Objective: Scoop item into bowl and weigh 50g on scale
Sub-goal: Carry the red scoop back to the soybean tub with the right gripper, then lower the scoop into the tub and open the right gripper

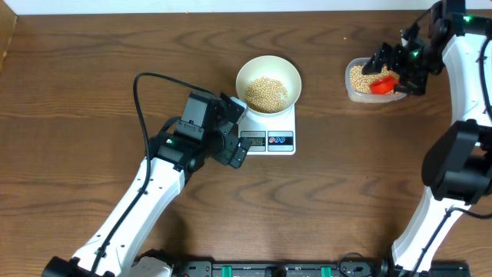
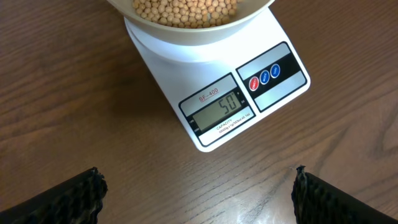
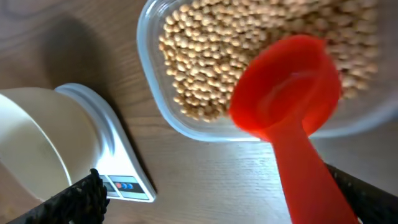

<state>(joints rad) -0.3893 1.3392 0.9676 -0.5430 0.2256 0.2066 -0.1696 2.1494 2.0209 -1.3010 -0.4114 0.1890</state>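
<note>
The white bowl (image 1: pixel 242 73) holds tan beans (image 1: pixel 266 93) and stands on the white scale (image 1: pixel 280 123). In the left wrist view the scale's display (image 2: pixel 219 107) reads 50. My left gripper (image 1: pixel 237 132) hovers open just left of the display, its fingers wide apart (image 2: pixel 199 196) over bare wood. My right gripper (image 1: pixel 392 73) is above the clear tub (image 1: pixel 355 91) of beans (image 3: pixel 205 62), with the jaws open (image 3: pixel 224 196). A red scoop (image 3: pixel 289 87) hangs over the tub, bowl end empty and blurred, its handle next to my right finger.
The scale (image 3: pixel 118 155) and bowl (image 3: pixel 37 137) show at the left of the right wrist view. A black cable (image 1: pixel 138 100) loops over the table left of the left arm. The table's far edge runs along the top.
</note>
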